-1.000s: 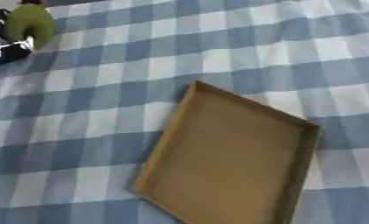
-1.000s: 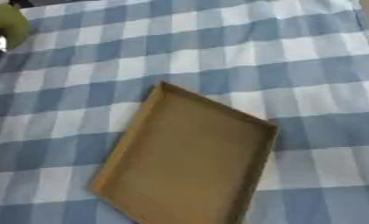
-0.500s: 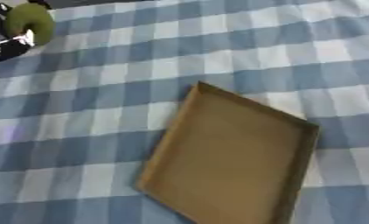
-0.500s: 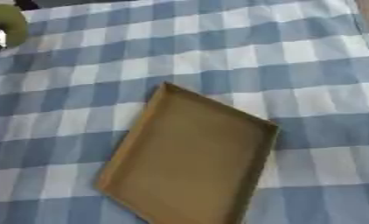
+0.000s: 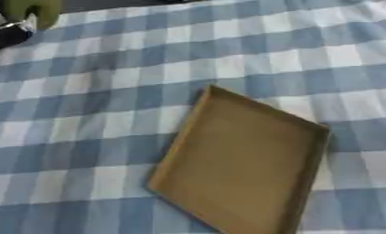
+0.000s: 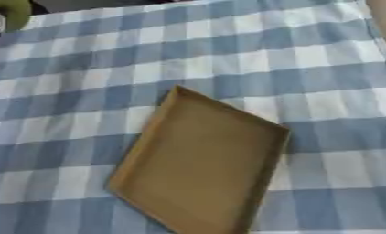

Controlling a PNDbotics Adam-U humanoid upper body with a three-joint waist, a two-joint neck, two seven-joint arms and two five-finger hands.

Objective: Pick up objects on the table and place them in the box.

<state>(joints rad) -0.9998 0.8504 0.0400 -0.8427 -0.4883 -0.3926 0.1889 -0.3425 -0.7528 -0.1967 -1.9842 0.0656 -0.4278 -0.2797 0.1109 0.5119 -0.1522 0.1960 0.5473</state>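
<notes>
At the far left, in the upper corner, an olive-green rounded object (image 5: 32, 10) was observed, with black-and-white hardware (image 5: 6, 31) touching it from below, presumably part of the robot's left hand. Whether its fingers were curled round the green object or merely beside it could not be told, as most of both was cut off by the frame edge. The right hand was not seen in either view.

The table was covered by a blue-and-white checked cloth (image 5: 108, 91), lying somewhat askew to the camera. Right of centre, a shallow brown cardboard box (image 5: 240, 160) was recorded, lying flat and open-topped, set diagonally, with nothing inside it. Its near corner ran past the lower edge of the left eye view.

At the far right upper corner of the right eye view, a pale strip (image 6: 384, 20) was noted beyond the cloth's edge; its nature could not be determined.

Risks were judged as follows. The green object lay well apart from the box, so a long carry across the cloth would be required, and a drop could occur midway if the hold was incomplete. The box's low walls and skewed placement could allow a rounded item to roll out or be released onto the rim. No obstruction was seen between object and box.
</notes>
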